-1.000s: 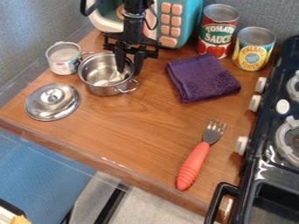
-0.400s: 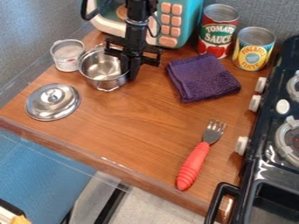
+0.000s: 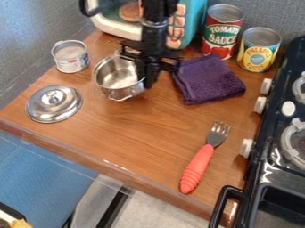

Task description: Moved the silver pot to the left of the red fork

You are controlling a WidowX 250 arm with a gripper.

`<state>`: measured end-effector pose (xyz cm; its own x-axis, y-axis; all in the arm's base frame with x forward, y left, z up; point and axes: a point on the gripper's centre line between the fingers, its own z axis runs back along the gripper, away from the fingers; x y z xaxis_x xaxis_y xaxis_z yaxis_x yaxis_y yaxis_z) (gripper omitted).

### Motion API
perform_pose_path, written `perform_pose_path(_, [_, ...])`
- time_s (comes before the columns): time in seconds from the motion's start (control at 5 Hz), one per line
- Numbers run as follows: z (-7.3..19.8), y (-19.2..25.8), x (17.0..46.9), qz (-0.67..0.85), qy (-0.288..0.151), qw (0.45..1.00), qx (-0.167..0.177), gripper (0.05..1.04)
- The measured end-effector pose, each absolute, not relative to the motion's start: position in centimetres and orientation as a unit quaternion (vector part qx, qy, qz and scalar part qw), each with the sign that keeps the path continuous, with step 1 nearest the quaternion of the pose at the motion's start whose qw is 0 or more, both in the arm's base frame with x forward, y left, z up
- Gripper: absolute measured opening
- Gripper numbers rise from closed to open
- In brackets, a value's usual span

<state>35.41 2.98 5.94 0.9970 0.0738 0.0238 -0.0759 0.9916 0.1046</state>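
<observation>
- Gripper stands beyond the red fork and to its left, its fingers closed on the rim of the silver pot.
- Pot's location: left of the fork, but well apart from it and on its far side, beyond the tines.
- Done: the pot is in the gripper's hold. Its position satisfies "left" only loosely, in my judgement.
- Outstanding: carriage toward the near side, to a place beside the fork, then setting down and release. Task judged partly complete.
- Whether the pot's base touches the wooden counter cannot be determined.
- Pot's condition: small, round, open-topped, of shiny metal, with a rolled rim. Inner wall shows bright and dark reflections; no dent noted.
- One thin wire loop handle is on the side facing the fork's end of the counter.
- Metal lid, with round knob, lies separate, left of the fork.
</observation>
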Motion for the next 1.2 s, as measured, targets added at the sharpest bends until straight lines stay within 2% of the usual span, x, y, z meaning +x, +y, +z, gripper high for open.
perform_pose_path(0.2, [6.3,0.1,33.0,-0.012,-0.02,0.999,0.047,0.081])
perform_pose_path(0.4, [4.8,-1.3,31.1,-0.033,0.005,0.998,0.049,0.078])
perform_pose_path(0.8, [3.0,-3.0,28.7,-0.069,0.033,0.995,0.068,0.078])
perform_pose_path(1.2, [2.3,-4.1,27.4,-0.093,0.05,0.993,0.056,0.106])
